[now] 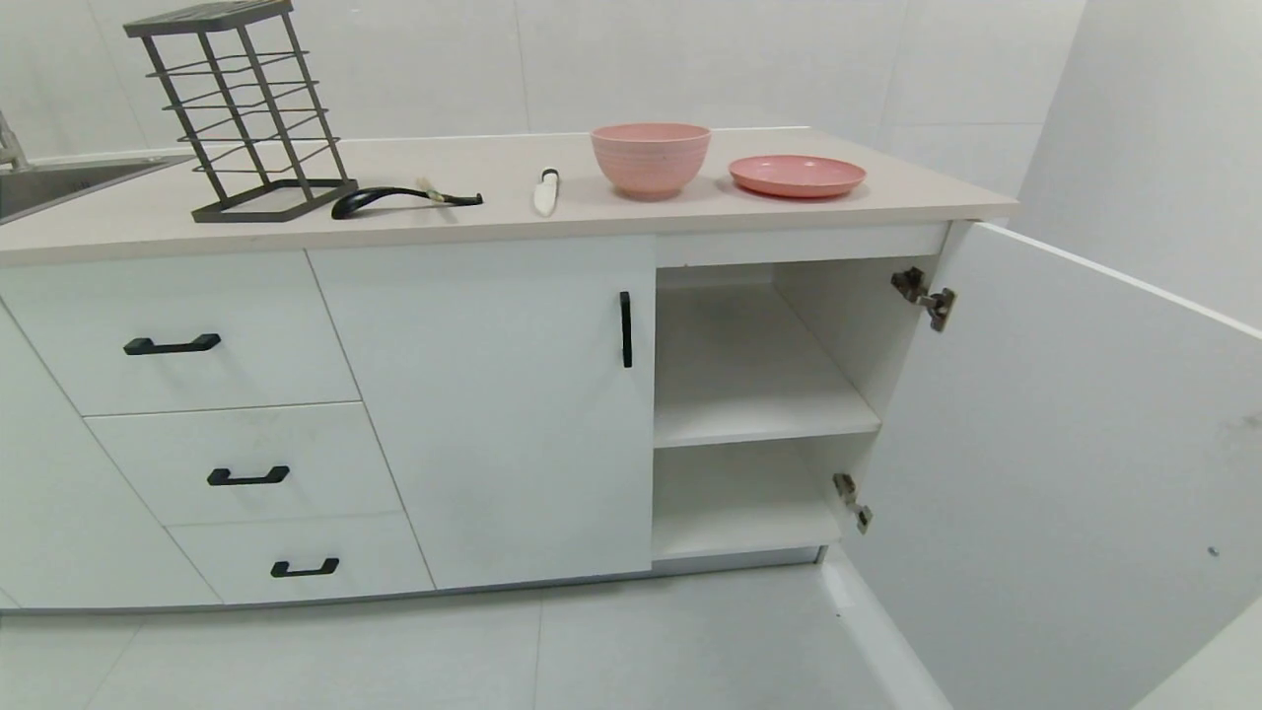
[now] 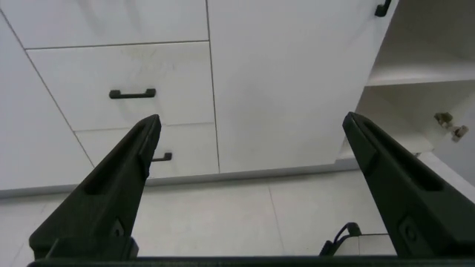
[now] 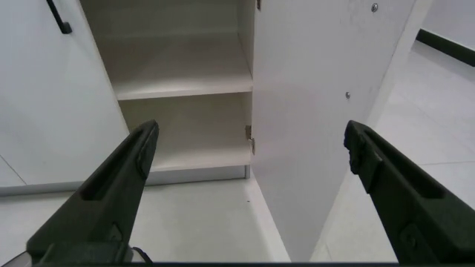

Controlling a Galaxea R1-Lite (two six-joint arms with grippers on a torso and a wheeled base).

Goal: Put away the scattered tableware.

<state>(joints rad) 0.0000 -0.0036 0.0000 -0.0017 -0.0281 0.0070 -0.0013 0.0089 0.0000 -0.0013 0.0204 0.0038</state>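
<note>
Nothing is stowed: on your counter (image 1: 148,212) lie the black ladle (image 1: 394,197), white knife (image 1: 545,190) near the front edge, pink bowl (image 1: 651,158), then pink plate (image 1: 797,175) towards the right corner. The cabinet door (image 1: 1065,444) stands wide. Left gripper (image 2: 252,122) and right gripper (image 3: 251,130) gape, holding nothing.

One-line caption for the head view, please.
On the counter lie a pink bowl, pink plate, white knife and black ladle, above an open cabinet.

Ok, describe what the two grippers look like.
The left gripper and right gripper match: each has two long, matte black fingers, angular and faceted, tapering to narrow tips. A thin black cable loops near the left gripper's base.
</note>
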